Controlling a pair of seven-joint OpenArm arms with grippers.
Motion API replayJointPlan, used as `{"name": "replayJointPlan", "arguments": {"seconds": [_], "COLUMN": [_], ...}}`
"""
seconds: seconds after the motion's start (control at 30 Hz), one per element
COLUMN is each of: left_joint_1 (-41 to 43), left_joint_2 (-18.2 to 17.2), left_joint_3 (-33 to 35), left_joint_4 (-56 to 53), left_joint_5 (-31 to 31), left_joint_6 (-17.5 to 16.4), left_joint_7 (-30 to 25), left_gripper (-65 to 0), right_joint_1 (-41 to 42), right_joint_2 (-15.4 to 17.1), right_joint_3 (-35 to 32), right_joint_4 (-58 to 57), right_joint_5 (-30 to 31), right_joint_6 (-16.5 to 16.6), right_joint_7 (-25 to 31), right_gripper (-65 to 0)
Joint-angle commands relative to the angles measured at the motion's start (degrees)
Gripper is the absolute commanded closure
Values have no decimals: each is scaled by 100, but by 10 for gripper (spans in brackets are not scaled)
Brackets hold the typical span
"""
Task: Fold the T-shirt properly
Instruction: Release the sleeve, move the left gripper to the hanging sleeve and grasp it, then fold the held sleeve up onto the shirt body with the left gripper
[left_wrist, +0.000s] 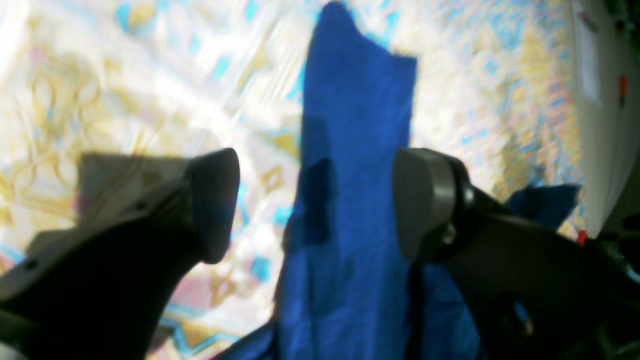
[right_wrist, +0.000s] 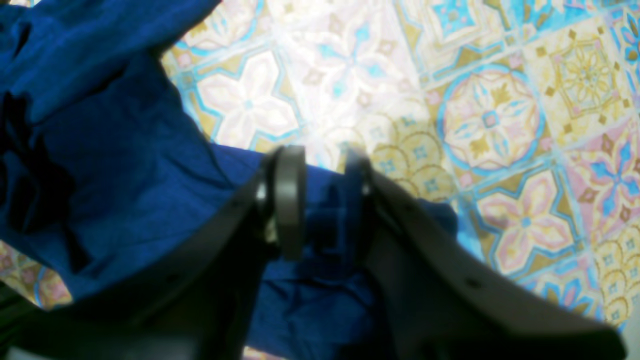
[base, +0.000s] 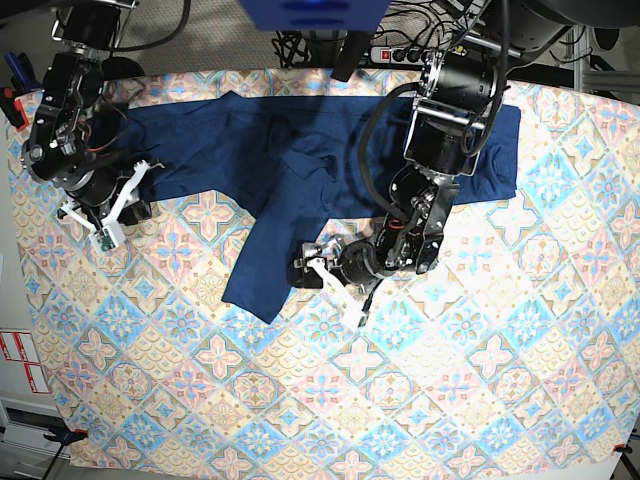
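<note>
The dark blue T-shirt (base: 300, 150) lies spread across the far half of the tablecloth, with one long sleeve (base: 262, 270) running down toward the middle. My left gripper (base: 322, 285) stands beside that sleeve's lower part. In the left wrist view this gripper (left_wrist: 315, 205) is wide open, and the sleeve (left_wrist: 355, 150) lies flat on the cloth between the fingers, untouched by either pad. My right gripper (base: 135, 195) is at the shirt's left end. Seen from its wrist, the right gripper (right_wrist: 324, 200) is partly open and empty, clear of the T-shirt (right_wrist: 115, 150).
The pastel tile-patterned tablecloth (base: 400, 400) covers the whole table. A power strip and cables (base: 415, 50) lie beyond the far edge. The left arm's upper links (base: 450, 110) stand over the shirt's right part. Bare white table edge (base: 15, 350) shows at the left.
</note>
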Motion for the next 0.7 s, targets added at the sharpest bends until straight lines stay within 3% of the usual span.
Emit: {"name": "replayJointPlan", "arguments": {"seconds": [0.0, 0.2, 0.5, 0.6, 0.67], "left_joint_1": [-209, -270, -244, -235, -235], "left_joint_2": [64, 231, 380, 380, 372], "left_joint_3": [6, 32, 999, 999, 991], "left_joint_4": [-28, -450, -450, -450, -450], "left_joint_5": [-44, -44, -79, -61, -61], "left_joint_6": [-45, -54, -63, -63, -63], "left_joint_7": [-152, -222, -240, -240, -240], "left_gripper": [-464, -464, -457, -379, -244], "right_joint_1": [52, 52, 52, 52, 52], "right_joint_2": [88, 88, 88, 88, 88], "right_joint_3": [29, 20, 20, 29, 29], "right_joint_4": [103, 103, 103, 112, 112], "right_joint_5": [96, 96, 96, 96, 96], "right_joint_6": [12, 12, 12, 12, 12], "right_joint_7": [105, 105, 105, 105, 105], "right_gripper": [-135, -135, -135, -135, -135]}}
